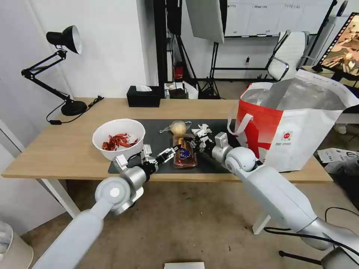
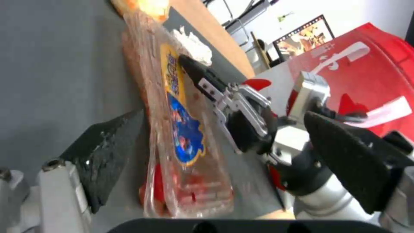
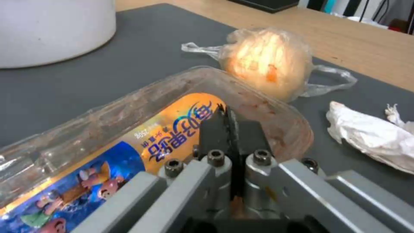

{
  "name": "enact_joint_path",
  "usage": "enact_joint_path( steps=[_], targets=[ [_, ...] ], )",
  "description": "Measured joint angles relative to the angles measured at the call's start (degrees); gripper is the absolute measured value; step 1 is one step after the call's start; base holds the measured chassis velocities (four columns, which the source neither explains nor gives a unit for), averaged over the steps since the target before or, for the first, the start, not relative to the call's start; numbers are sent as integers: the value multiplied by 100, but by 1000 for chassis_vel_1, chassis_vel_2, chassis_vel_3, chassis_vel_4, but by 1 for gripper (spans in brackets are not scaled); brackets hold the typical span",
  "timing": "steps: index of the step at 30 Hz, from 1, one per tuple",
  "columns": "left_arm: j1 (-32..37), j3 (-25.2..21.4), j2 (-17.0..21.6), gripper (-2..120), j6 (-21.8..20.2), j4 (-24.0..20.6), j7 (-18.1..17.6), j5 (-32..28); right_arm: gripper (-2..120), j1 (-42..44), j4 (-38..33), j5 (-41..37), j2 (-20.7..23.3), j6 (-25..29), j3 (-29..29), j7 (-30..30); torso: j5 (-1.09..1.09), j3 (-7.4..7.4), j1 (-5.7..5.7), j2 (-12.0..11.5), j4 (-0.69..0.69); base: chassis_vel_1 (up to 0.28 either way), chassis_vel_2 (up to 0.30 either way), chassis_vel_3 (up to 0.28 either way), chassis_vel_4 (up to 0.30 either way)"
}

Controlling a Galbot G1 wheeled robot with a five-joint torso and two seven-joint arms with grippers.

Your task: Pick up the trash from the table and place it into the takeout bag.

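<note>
Spanning a light-wood table (image 1: 74, 149), with a dark grey mat (image 1: 157, 129) lying across its middle. Resting on that mat: clear hinged plastic tray (image 1: 184, 152), labelled yellow and blue, lying lengthwise between both arms. Reaching in from the left, left gripper (image 1: 169, 152) spreading wide, one finger (image 2: 103, 152) sitting beside the tray's near side. Pressing together on the tray's lid, right gripper (image 3: 226, 127), fingertips meeting over the yellow label. Sitting just beyond the tray, small clear bag (image 3: 263, 58) wrapping a yellowish lump, and a crumpled white tissue (image 3: 371, 136) beside it. Standing left on the mat's edge, white bowl (image 1: 118, 138) holding red chili shells. Standing right, takeout bag (image 1: 295, 119) gaping open, silver lining showing.
</note>
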State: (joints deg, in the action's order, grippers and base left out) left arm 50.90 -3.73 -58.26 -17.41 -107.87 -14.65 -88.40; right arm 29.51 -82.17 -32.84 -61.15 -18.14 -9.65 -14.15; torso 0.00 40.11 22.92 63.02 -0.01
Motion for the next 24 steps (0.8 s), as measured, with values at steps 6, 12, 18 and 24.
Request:
enact_joint_path(
  steps=[6, 12, 18, 24],
  targets=[
    [-155, 57, -70, 100, -148, 118, -201, -180, 0, 47, -46, 0, 13, -15, 22, 8, 0, 0, 0, 0, 1, 0, 0, 0, 0],
    [-256, 74, -180, 100, -281, 247, -323, -267, 0, 59, -57, 0, 19, -21, 29, 11, 0, 0, 0, 0, 1, 0, 0, 0, 0],
    [-355, 108, -292, 100, -437, 395, -458, -323, 0, 59, -55, -3, 23, -22, 34, 20, 0, 0, 0, 0, 1, 0, 0, 0, 0],
    [-451, 132, -376, 100, -632, 470, -574, -551, 0, 48, -54, -4, 29, -23, 36, 22, 0, 0, 0, 0, 1, 0, 0, 0, 0]
  ],
)
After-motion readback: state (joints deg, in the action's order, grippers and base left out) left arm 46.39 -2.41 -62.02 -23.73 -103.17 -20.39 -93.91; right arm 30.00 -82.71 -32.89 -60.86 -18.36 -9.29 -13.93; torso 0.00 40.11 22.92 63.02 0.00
